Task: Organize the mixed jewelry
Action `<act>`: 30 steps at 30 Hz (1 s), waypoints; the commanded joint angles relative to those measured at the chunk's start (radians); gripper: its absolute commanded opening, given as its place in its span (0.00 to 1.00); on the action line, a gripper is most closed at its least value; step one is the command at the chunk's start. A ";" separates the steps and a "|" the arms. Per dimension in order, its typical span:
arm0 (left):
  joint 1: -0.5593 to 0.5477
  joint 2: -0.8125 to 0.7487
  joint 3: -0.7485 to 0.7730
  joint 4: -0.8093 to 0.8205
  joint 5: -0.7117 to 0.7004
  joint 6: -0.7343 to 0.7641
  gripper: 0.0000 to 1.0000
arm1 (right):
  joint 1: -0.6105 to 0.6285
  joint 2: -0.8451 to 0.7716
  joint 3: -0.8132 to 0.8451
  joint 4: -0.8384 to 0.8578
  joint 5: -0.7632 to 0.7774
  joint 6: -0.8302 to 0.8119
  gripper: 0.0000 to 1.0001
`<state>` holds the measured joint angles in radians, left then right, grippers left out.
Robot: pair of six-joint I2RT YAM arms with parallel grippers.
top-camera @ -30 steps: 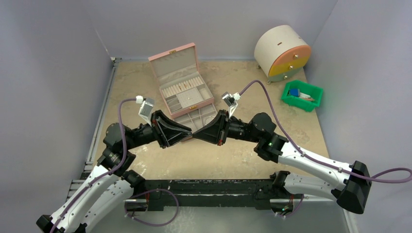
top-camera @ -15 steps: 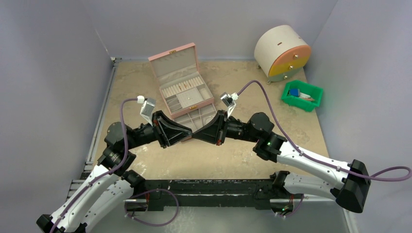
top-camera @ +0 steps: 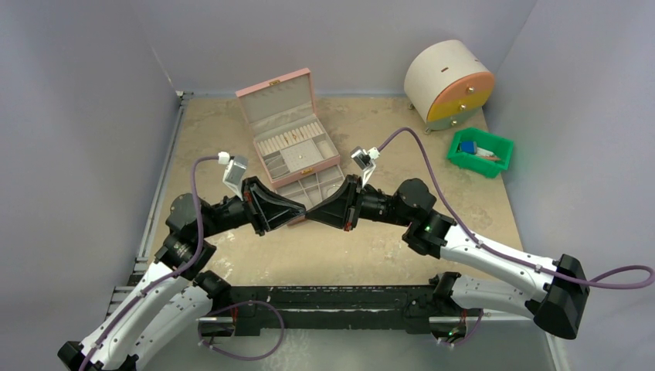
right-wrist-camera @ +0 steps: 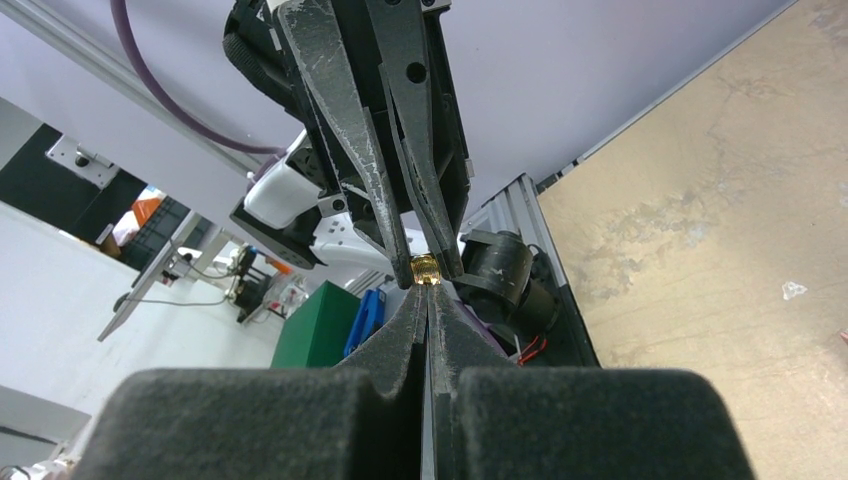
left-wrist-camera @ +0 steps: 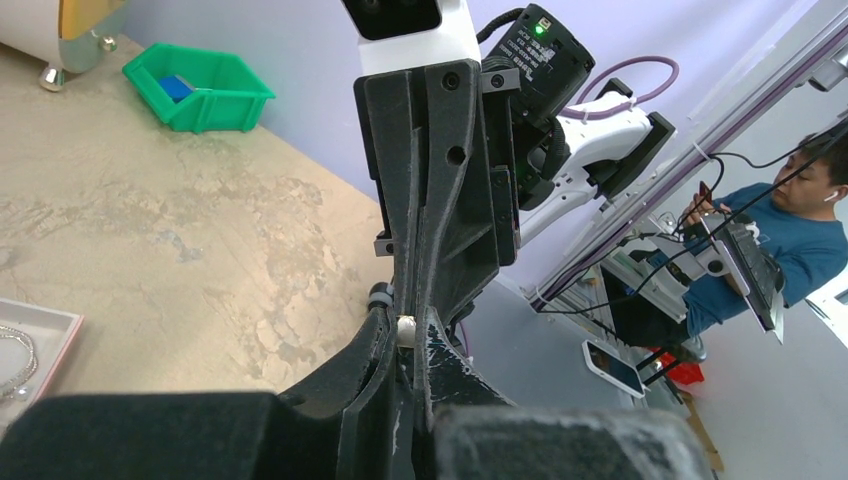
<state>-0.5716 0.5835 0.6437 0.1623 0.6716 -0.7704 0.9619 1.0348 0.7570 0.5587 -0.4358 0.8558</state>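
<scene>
Now, starting at the left, we are seeing the left gripper (left-wrist-camera: 404, 345) hovering above the table (top-camera: 386, 247), its fingers pressed in on a small gold piece (right-wrist-camera: 425, 268) and pinching it in mid-air, just in front of the pink jewelry box (top-camera: 266, 158). That box is standing open with its lid (top-camera: 276, 97) tilted back. Its upper tier is showing a row of cream ring rolls (top-camera: 290, 140), and its lower tray (top-camera: 313, 186) is sticking out toward the arms with divided compartments; from above we are finding their contents too small to name. In the left wrist view a silvery bracelet (left-wrist-camera: 12, 362) is lying in a pink-rimmed tray at the frame's edge.

Meeting the left gripper tip to tip, the right gripper (right-wrist-camera: 428, 296) is holding its fingers pressed tight together, the tips touching the gold piece; we cannot tell whether they are nipping it.

Farther right, at the table's far corner, a round white cabinet (top-camera: 436, 73) is facing us with coloured drawer fronts. Just beside it, a green bin (top-camera: 502, 145) is holding blue items (top-camera: 467, 146).
</scene>
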 commanded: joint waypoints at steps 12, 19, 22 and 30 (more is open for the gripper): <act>0.002 0.029 0.103 -0.130 -0.124 0.093 0.00 | -0.002 -0.136 0.001 -0.138 0.119 -0.130 0.53; 0.002 0.098 0.173 -0.283 -0.195 0.180 0.00 | -0.002 -0.246 0.004 -0.349 0.292 -0.236 0.58; 0.003 0.172 0.253 -0.402 -0.265 0.251 0.00 | -0.002 -0.268 0.007 -0.451 0.384 -0.272 0.59; 0.003 0.446 0.509 -0.717 -0.489 0.417 0.00 | -0.002 -0.260 -0.020 -0.589 0.515 -0.299 0.59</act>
<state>-0.5716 0.9363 1.0325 -0.3893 0.3264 -0.4667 0.9585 0.7723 0.7452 0.0402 -0.0158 0.5953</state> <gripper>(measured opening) 0.049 0.587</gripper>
